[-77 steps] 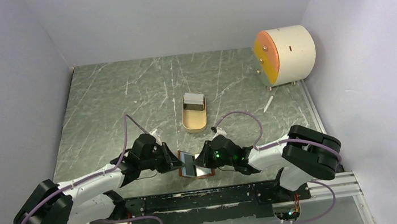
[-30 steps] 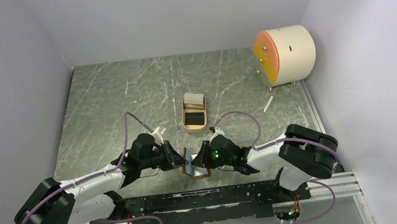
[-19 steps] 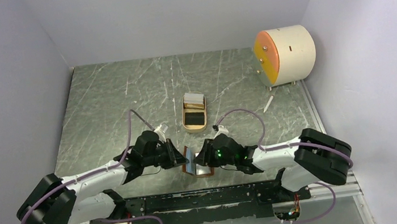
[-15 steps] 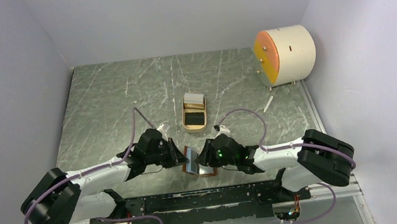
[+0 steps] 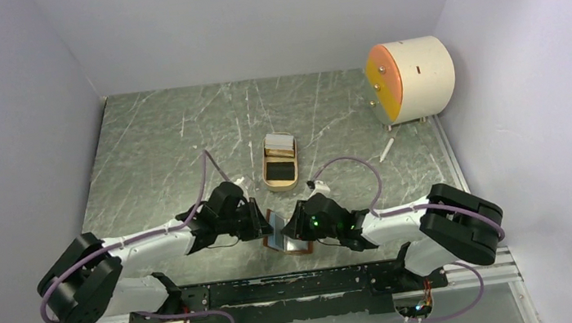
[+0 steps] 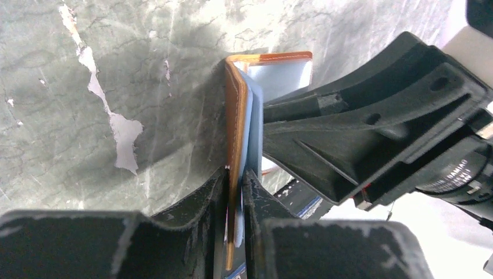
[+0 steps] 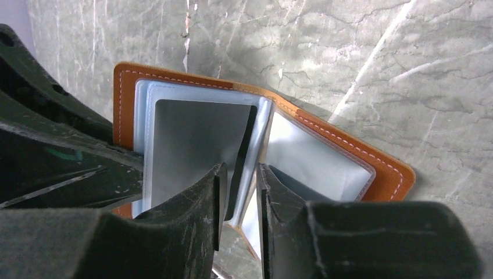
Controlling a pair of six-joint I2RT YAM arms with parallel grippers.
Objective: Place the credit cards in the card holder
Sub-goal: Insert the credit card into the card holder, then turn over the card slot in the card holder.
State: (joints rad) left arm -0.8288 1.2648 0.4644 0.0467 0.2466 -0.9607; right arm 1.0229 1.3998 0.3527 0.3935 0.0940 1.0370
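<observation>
The reddish-brown card holder [image 5: 279, 235] stands open on the table between both arms. My left gripper [image 6: 237, 192] is shut on its upright cover [image 6: 235, 116], with pale blue sleeves beside the leather. In the right wrist view the card holder [image 7: 124, 104] shows its pale sleeves, and a dark grey credit card [image 7: 197, 139] sits against one sleeve leaf. My right gripper [image 7: 238, 174] is closing on that card's lower edge together with the leaf. Two more credit cards, one whitish [image 5: 278, 142] and one dark [image 5: 279, 168], lie in the tan tray [image 5: 281, 184].
A cream cylinder with an orange face [image 5: 412, 78] stands at the back right, with a small white stick [image 5: 387, 149] before it. Grey walls close in the table on three sides. The black rail [image 5: 298, 285] runs along the near edge.
The left arm has stretched rightward and brought its gripper closer to the card holder's cover. The card holder stands more upright than at first. The right gripper stays at the sleeves.
</observation>
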